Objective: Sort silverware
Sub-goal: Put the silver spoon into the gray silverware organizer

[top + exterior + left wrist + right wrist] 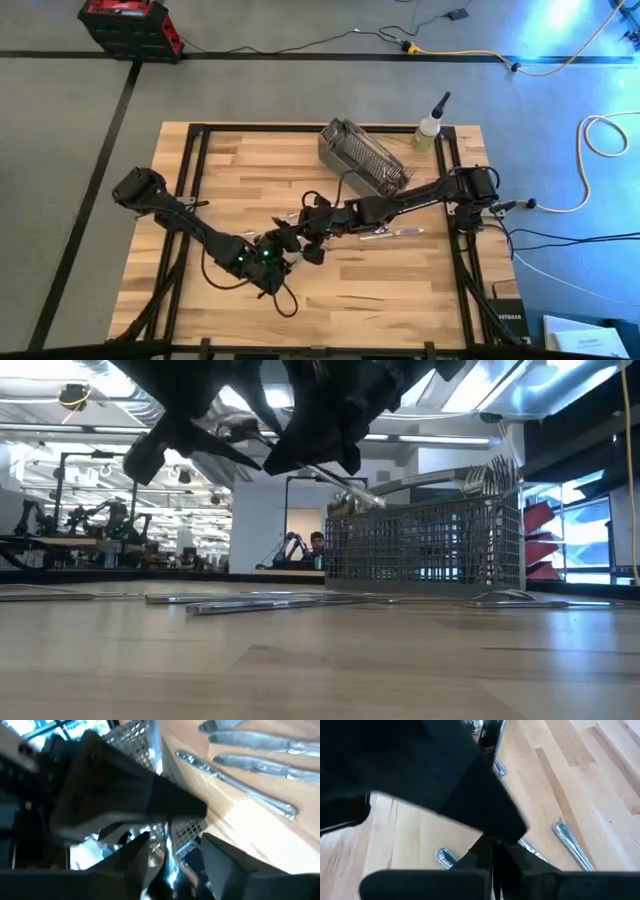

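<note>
Both hands meet above the table [400, 300] centre, the left hand [284, 243] and right hand [305, 222] gripping the same silverware piece [167, 862], loose silverware [392, 232] just beside.

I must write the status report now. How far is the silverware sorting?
Some pieces already stand in the mesh basket. The left claw and right claw meet mid-table over one piece, apparently passing it. Several pieces lie loose on the table, unsorted.

Gray floor [80, 120], red toolbox [130, 25], yellow cable [560, 65], bright ceiling lights [60, 435]
</note>
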Tool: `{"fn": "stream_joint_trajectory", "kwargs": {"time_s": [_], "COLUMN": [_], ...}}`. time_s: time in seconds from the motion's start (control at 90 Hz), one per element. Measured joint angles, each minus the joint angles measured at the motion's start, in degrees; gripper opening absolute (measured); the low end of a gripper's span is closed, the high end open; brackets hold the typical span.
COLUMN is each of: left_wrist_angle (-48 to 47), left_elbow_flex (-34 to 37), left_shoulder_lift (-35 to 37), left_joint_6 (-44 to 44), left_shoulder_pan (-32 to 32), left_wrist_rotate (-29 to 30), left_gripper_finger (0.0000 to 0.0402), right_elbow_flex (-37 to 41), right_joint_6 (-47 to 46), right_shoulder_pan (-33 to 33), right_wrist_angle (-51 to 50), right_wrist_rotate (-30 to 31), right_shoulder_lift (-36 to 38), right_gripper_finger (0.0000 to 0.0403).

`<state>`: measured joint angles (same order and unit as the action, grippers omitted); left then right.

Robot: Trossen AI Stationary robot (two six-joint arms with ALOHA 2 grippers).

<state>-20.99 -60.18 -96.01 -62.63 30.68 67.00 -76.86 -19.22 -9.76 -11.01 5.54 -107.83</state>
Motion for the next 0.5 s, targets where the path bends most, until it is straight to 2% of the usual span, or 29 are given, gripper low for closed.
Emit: {"fn": "stream_joint_trajectory", "kwargs": {"time_s": [0.2, 0.367, 0.5], "left_wrist_angle": [-0.4, -1.2, -1.1], "left_elbow_flex": [0.0, 0.0, 0.0], "left_shoulder_lift": [0.3, 0.3, 0.8], "left_joint_6": [4.6, 5.7, 8.7], "left_shoulder_pan": [0.6, 1.8, 2.7], "left_wrist_rotate": [5.9, 12.2, 14.4], "left_gripper_finger": [0.0214, 0.0219, 0.0218], "right_elbow_flex": [0.0, 0.0, 0.0], "right_joint_6": [0.5, 1.2, 1.2], "right_shoulder_pan": [0.1, 0.1, 0.2], "right_wrist_angle": [-1.9, -5.2, -7.4], "right_wrist_rotate": [2.5, 4.6, 7.4], "right_shoulder_lift": [1.2, 2.1, 2.7], "right_gripper_finger": [0.0002, 0.0001, 0.0001]}}
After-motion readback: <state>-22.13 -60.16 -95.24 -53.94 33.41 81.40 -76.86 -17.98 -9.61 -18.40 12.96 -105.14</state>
